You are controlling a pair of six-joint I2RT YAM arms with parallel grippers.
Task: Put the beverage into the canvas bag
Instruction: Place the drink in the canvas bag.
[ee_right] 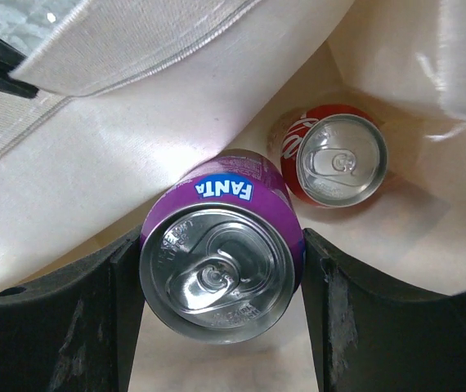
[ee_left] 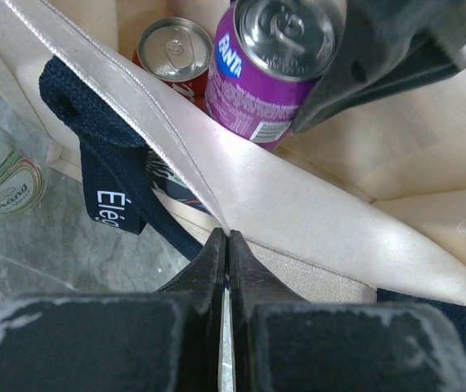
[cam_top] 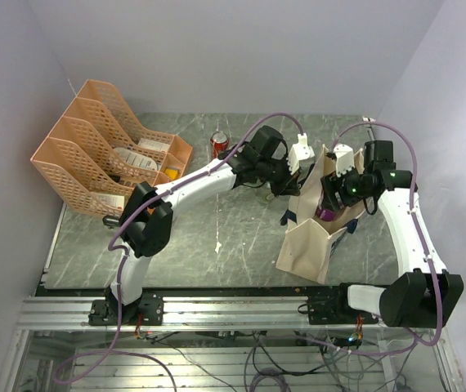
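Note:
The cream canvas bag (cam_top: 306, 245) stands right of centre with its mouth open. My left gripper (ee_left: 227, 238) is shut on the bag's rim (ee_left: 315, 212), beside a navy handle (ee_left: 102, 139). My right gripper (ee_right: 221, 273) is shut on a purple Fanta can (ee_right: 221, 253), a finger (ee_right: 94, 314) on each side, and holds it upright inside the bag's mouth. The can also shows in the left wrist view (ee_left: 270, 69) and in the top view (cam_top: 325, 214). A red cola can (ee_right: 339, 159) stands upright on the bag's bottom, next to the purple can.
Orange plastic file trays (cam_top: 102, 151) stand at the back left. A red can (cam_top: 219, 144) stands on the table behind the left arm. A green-labelled bottle (ee_left: 0, 175) is on the table just outside the bag.

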